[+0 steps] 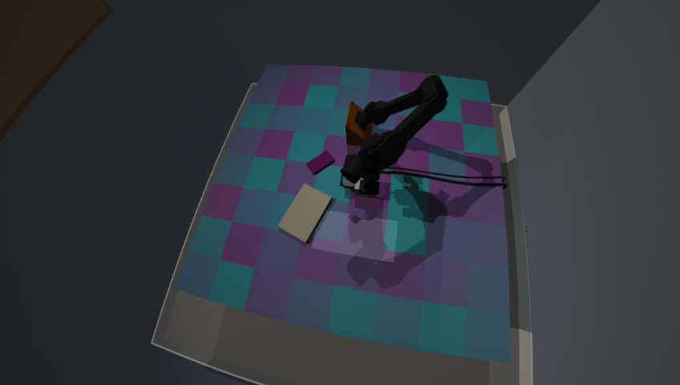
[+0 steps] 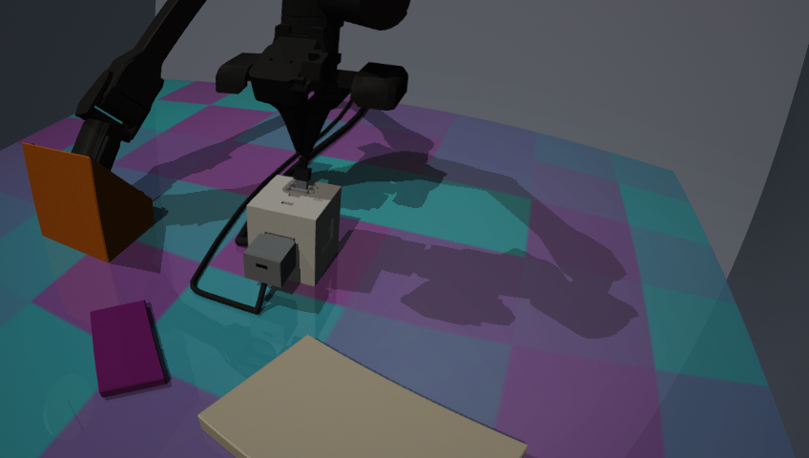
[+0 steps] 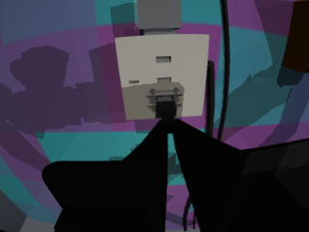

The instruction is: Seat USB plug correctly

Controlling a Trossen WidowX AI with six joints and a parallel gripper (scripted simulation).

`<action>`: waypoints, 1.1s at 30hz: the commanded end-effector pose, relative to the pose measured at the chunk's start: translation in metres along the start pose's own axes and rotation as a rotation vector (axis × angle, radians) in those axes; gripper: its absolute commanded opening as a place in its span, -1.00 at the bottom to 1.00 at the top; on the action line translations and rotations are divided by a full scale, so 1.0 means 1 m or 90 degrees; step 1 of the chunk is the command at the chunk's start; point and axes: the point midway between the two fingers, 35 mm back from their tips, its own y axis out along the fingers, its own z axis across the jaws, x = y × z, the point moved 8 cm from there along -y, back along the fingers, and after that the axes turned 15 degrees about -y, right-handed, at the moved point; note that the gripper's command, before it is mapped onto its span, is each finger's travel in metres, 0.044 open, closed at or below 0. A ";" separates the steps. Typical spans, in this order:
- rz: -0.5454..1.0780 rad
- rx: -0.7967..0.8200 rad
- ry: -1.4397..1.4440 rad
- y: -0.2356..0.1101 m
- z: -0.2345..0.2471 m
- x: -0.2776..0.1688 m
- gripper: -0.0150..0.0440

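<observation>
Wrist alone shows jaws pinching USB plug [image 3: 166, 108]

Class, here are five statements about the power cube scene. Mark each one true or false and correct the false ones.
1. The hand is closed on the USB plug above the power cube. True.
2. A grey block sticks out of the cube's side. True.
3. The magenta box lies on the beige board. False: it lies apart, on the checkered mat.
4. The orange wedge touches the cube. False: a gap separates them.
5. A black cable loops beside the cube. True.
</observation>
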 end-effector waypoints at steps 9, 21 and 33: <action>0.001 0.002 0.005 0.002 -0.001 0.000 -0.49; 0.001 0.002 0.005 0.003 -0.001 0.001 -0.49; 0.001 0.002 0.005 0.005 -0.001 0.001 -0.49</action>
